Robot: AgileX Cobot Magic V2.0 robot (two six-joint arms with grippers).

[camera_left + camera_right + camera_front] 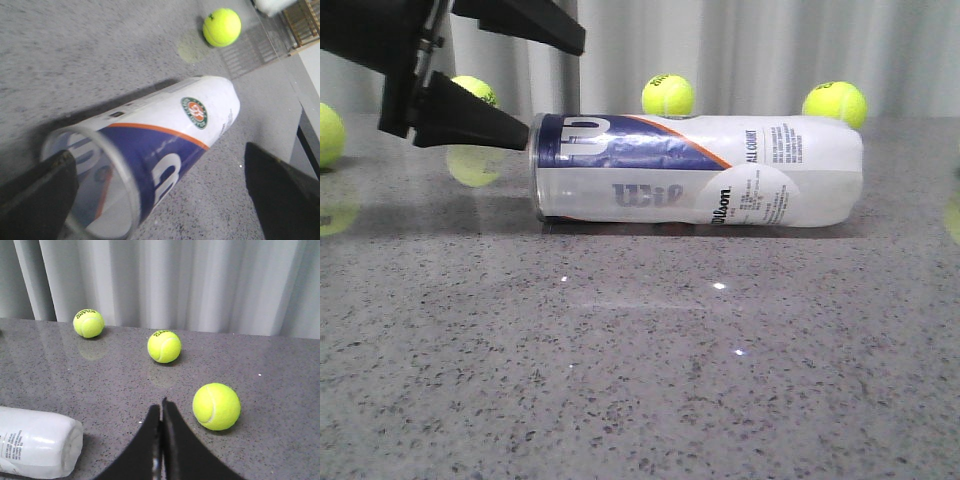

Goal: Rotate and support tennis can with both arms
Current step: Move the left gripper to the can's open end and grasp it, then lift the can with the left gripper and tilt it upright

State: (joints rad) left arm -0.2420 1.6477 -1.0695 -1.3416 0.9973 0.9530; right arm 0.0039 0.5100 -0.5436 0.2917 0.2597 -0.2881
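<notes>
The tennis can (700,170) lies on its side on the grey table, silver rim at the left and closed end at the right. My left gripper (553,90) is open at the rim end; its lower finger (470,122) reaches the rim and the other finger (525,22) is above it. In the left wrist view the can (170,135) runs between the wide-apart fingers (37,197) of the left gripper (156,150). My right gripper (161,405) is shut and empty, beside the can's closed end (40,447) and apart from it. It is out of the front view.
Tennis balls lie on the table behind the can (668,95), (834,103), (475,90), and one at the far left (325,135). In the right wrist view one ball (216,406) sits close beside the fingers and two are farther off (164,346), (88,323). A curtain is behind.
</notes>
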